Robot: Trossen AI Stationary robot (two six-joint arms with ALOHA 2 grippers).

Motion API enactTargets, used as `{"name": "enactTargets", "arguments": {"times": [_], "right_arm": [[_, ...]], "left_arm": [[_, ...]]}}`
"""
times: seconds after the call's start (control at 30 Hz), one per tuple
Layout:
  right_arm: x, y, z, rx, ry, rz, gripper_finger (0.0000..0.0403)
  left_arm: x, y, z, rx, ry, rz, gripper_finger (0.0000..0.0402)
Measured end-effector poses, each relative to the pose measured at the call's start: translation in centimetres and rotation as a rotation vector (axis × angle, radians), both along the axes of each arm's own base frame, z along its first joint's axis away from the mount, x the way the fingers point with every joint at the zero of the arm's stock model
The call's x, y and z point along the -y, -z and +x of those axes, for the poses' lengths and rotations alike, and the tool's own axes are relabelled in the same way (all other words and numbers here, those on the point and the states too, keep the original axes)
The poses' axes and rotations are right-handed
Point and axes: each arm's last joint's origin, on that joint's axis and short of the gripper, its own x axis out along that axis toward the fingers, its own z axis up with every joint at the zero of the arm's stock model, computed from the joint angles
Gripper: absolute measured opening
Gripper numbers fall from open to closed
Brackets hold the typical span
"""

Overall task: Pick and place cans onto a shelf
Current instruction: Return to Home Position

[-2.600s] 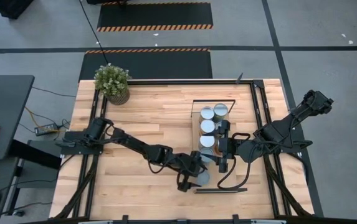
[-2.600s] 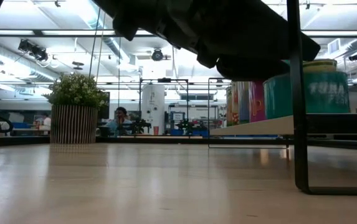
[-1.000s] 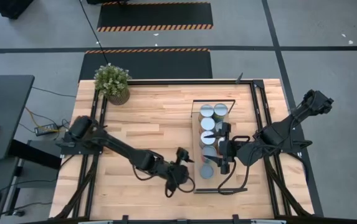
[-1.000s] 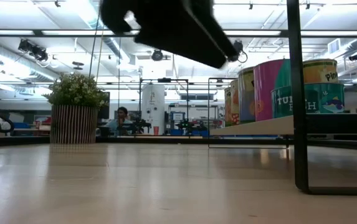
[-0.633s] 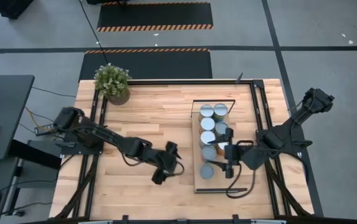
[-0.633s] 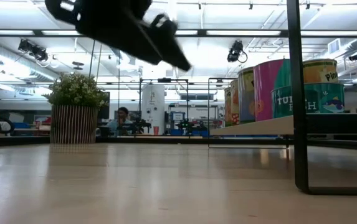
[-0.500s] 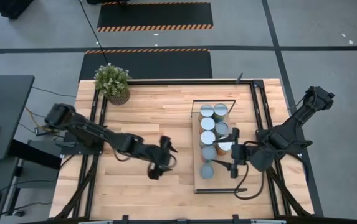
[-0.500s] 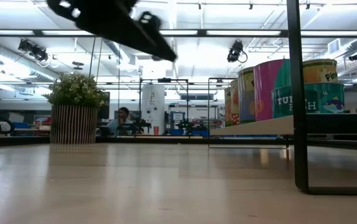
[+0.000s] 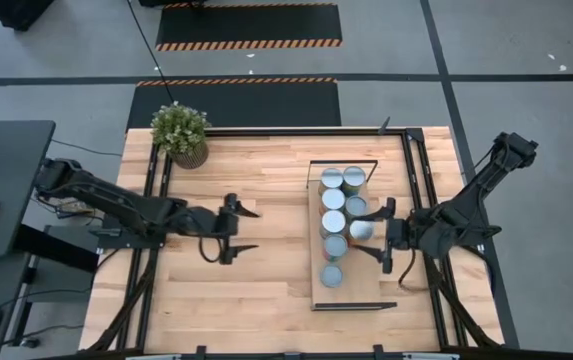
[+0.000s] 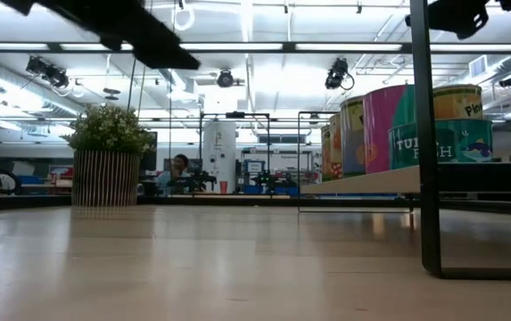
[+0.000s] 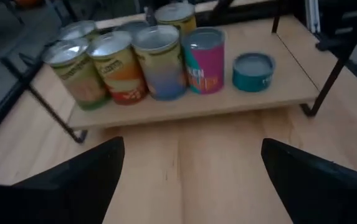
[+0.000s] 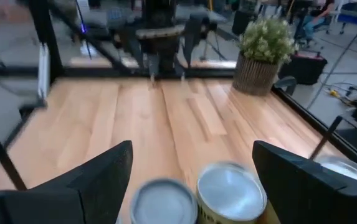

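Several cans (image 9: 334, 223) with silver tops stand upright in two rows on the light-wood shelf (image 9: 351, 290), which rests on its black frame right of the table's middle. They also show in the left wrist view (image 11: 159, 62), with a low teal can (image 11: 253, 70) at the row's end, and in the low view (image 10: 398, 125). My left gripper (image 9: 251, 230) is open and empty over the bare tabletop, left of the shelf and facing it (image 11: 192, 146). My right gripper (image 9: 381, 237) is open and empty at the shelf's right edge, just beside the cans (image 12: 231, 193).
A potted plant (image 9: 180, 133) stands at the table's far left corner. Bare wooden tabletop (image 9: 266, 290) lies left of and in front of the shelf. The shelf's thin black frame (image 10: 426, 134) rises at its ends.
My left gripper has drawn back from the shelf's near end toward the table's left edge and a little toward the far edge. My right gripper has drawn back from over the cans toward the table's right edge, uncovering a can. The low teal can has moved a little toward the far edge and right, and turned; the other cans have stayed in place.
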Motion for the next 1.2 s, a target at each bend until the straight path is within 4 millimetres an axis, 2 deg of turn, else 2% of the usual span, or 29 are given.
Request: {"name": "enactTargets", "arguments": {"times": [0.13, 0.4, 0.63, 0.8, 0.97, 1.2], "right_arm": [[1.4, 1.0, -1.0, 0.072, -0.044, 0.057, 0.0338], [4.3, 4.7, -3.4, 0.206, -0.072, 0.115, 0.0338], [6.1, 6.5, -4.8, 0.302, -0.096, 0.148, 0.0338], [6.9, 6.4, -5.2, 0.373, -0.155, 0.145, 0.0338], [7.9, 7.0, -5.3, 0.397, -0.096, 0.113, 0.0338], [9.0, 6.2, -5.5, 0.491, -0.105, 0.083, 0.0338]], "left_arm": [[-0.8, 0.3, -2.3, 0.082, -0.013, -0.025, 0.0385], [-3.3, 2.3, -6.7, 0.185, -0.104, -0.098, 0.0385], [-4.7, 2.7, -9.4, 0.312, -0.153, -0.128, 0.0385], [-5.5, 3.5, -11.2, 0.374, -0.190, -0.131, 0.0385], [-6.0, 4.1, -12.7, 0.376, -0.230, -0.137, 0.0385], [-6.2, 4.0, -14.4, 0.413, -0.235, -0.141, 0.0385]]}}
